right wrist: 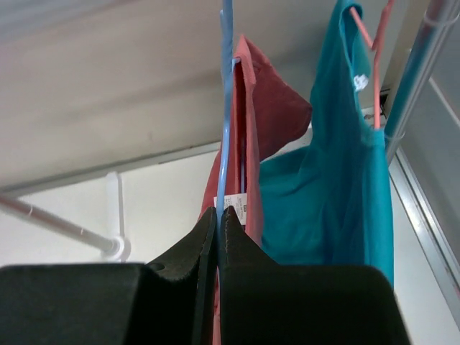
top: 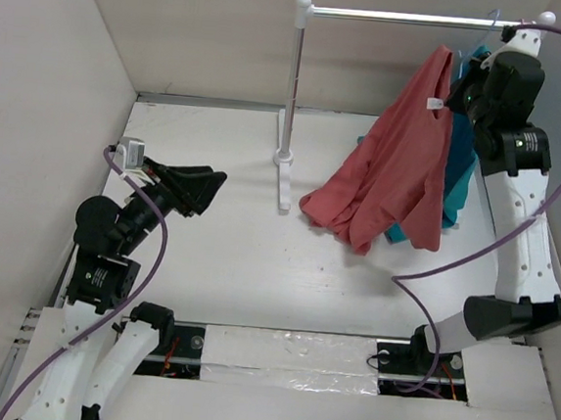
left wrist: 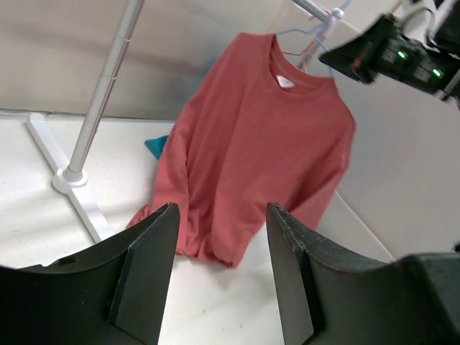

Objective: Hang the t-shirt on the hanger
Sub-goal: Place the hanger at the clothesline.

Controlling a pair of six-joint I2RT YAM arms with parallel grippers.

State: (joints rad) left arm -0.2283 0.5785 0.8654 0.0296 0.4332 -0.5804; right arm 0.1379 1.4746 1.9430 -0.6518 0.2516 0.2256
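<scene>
1. Reaching high at the far right, the right arm (top: 515, 221) stands nearly upright from its base; its wrist bends over towards the rail (top: 405, 18) of the clothes rack, and the right gripper (right wrist: 218, 215) sits just under that rail.
2. Its jaws are pressed together on the thin light-blue wire of the hanger (right wrist: 226, 108); the wire runs straight up out of the fingertips.
3. The hanger is up by the rail's right end; whether its hook rests on the rail I cannot tell.
4. The red t-shirt (top: 402, 172) is on the hanger, neck at the top, draping down and to the left; its lower edge lies on the table (top: 227, 255), near the rack's post (top: 293, 93).
5. A teal shirt (right wrist: 338, 180) hangs just behind it on a pink hanger (right wrist: 377, 65).
6. The left arm (top: 110, 244) is raised at the near left, wrist pointing towards the t-shirt; the left gripper (left wrist: 223, 215) has its jaws well apart and holds nothing, well away from the cloth.
</scene>
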